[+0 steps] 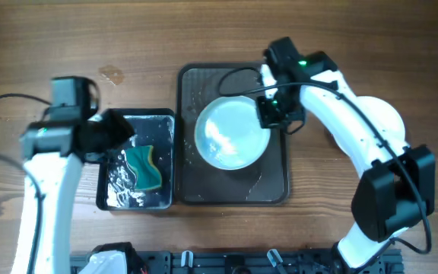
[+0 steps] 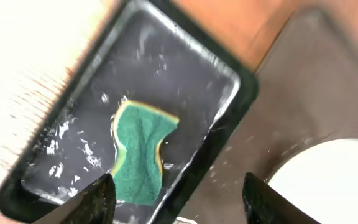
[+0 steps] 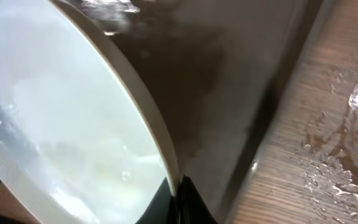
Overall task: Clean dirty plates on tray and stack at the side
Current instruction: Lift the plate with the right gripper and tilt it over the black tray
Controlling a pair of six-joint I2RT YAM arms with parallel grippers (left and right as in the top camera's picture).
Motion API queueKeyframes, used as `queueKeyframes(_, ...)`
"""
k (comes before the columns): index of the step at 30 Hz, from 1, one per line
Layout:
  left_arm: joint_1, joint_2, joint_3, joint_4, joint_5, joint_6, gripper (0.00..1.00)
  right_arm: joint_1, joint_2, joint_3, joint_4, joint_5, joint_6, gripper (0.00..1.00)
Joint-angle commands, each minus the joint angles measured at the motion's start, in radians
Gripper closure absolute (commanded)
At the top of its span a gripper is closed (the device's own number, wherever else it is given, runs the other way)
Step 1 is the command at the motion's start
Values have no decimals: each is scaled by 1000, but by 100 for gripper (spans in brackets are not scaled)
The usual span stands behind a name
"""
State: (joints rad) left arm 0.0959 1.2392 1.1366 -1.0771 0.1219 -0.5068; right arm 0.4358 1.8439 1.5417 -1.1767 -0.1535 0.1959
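A pale wet plate (image 1: 230, 133) sits over the dark tray (image 1: 272, 186) in the middle. My right gripper (image 1: 268, 114) is shut on the plate's right rim; the right wrist view shows the rim (image 3: 160, 143) pinched between the two fingers (image 3: 178, 196), with the plate tilted above the tray (image 3: 229, 93). A green and yellow sponge (image 1: 144, 166) lies in a small black basin (image 1: 166, 122) of soapy water on the left. My left gripper (image 1: 116, 137) is open and empty above the basin's left part; the sponge (image 2: 138, 155) lies below and between its fingers (image 2: 179, 199).
The basin (image 2: 235, 78) sits directly left of the tray (image 2: 303, 81). Water drops lie on the wooden table to the right of the tray (image 3: 347, 124). A small stain (image 1: 112, 74) marks the wood at the back left.
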Motion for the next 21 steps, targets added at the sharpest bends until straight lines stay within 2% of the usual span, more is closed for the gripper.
queueKeyframes(1, 99, -92, 60, -20, 19, 5, 29, 139, -8, 75, -5, 66, 29, 96)
queueKeyframes(7, 197, -211, 61, -27, 72, 2, 21, 322, 100, 171, 156, 83, 76, 96)
queueKeyframes(9, 206, -235, 61, -32, 72, 2, 16, 363, 146, 216, 209, 144, 97, 96)
queueKeyframes(10, 206, -241, 61, -32, 72, 2, 11, 381, 159, 236, 232, 180, 97, 96)
queueKeyframes(11, 206, -248, 61, -35, 72, 2, 0, 402, 163, 248, 273, 229, 96, 96)
queueKeyframes(15, 206, -250, 61, -55, 72, 2, 0, 481, 142, 248, 430, 532, 100, 96)
queueKeyframes(21, 206, -247, 61, -64, 68, 2, 0, 575, 92, 248, 464, 823, 60, 96)
